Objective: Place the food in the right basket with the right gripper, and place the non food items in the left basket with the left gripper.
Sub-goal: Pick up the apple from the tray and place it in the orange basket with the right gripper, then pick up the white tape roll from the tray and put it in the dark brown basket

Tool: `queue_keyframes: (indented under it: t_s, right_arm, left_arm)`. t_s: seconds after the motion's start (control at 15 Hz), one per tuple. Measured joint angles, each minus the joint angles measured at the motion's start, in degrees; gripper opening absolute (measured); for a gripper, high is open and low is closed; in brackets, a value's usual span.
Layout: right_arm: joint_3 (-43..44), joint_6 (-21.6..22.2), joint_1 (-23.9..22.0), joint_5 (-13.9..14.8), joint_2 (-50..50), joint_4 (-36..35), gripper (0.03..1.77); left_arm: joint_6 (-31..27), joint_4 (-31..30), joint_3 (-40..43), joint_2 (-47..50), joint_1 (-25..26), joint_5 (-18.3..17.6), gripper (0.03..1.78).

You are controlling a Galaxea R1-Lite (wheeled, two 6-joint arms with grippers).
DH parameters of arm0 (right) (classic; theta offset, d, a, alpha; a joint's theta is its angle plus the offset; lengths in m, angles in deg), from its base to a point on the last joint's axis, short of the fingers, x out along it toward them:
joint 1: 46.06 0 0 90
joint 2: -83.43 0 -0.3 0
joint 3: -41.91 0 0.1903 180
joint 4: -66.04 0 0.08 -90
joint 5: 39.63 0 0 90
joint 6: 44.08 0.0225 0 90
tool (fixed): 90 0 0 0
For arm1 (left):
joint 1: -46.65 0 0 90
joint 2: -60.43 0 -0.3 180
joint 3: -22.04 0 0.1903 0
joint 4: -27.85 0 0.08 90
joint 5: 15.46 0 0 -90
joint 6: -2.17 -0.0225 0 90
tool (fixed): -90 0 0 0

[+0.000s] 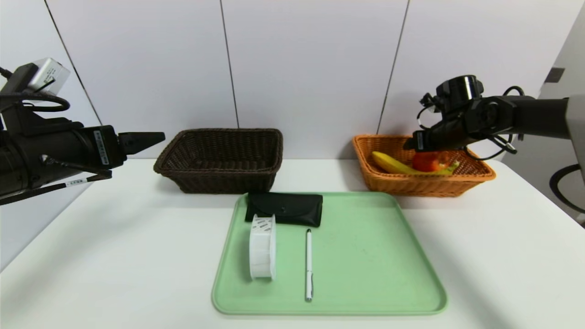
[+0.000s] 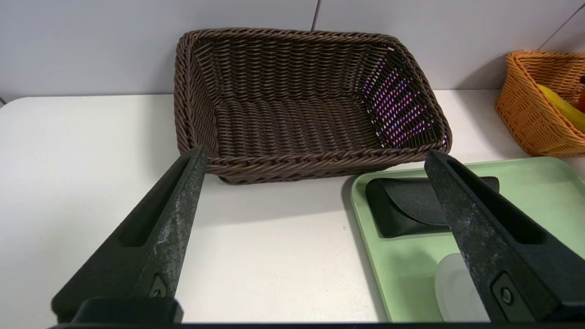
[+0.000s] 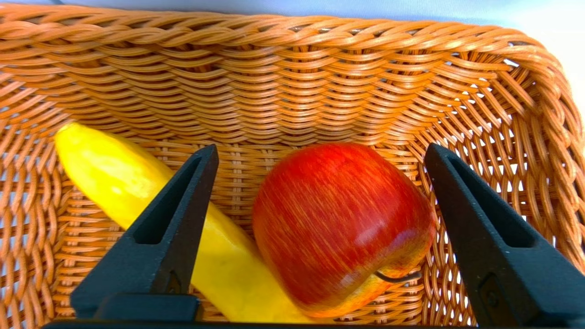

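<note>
Now the right gripper (image 3: pixel 321 151) is hanging over the orange basket (image 1: pixel 425 185), and its two fingers are standing wide open with the red apple (image 3: pixel 340 224) sitting between them. The apple is lying in the basket beside the yellow banana (image 3: pixel 237 274), and in the head view the black arm is hiding the apple's top. In the right wrist view the near end of the banana is running out of sight, and one finger is covering some of its middle. The left gripper (image 2: pixel 315 153) is waiting near the dark brown basket (image 1: pixel 219 162), with its fingers spread wide and holding nothing. From the head camera, only one of its fingers is showing clearly. The green tray (image 1: pixel 365 256) is holding the black pouch (image 1: pixel 284 209), the white spool (image 1: pixel 263 249) and the white pen (image 1: pixel 309 265). The spool is standing on its edge near the pouch, and the pen is lying beside it. In the left wrist view a finger is hiding bits of the pouch and the spool, and the orange basket is being cut off at the side.
</note>
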Motion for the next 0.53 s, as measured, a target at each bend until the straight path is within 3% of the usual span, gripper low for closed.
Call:
queue_keyframes:
  t_s: [0.33,0.53]
  right_arm:
    - [-1.27,-0.22,0.8,0.27,7.22,-0.15,1.64]
    - [-9.09,0.0,1.35,0.24,17.03,-1.0,1.66]
  left_arm:
    - [0.01,-0.35,0.07,-0.02,0.0,0.05,1.69]
    - [0.15,-0.6,1.13,0.15,0.0,0.16,1.69]
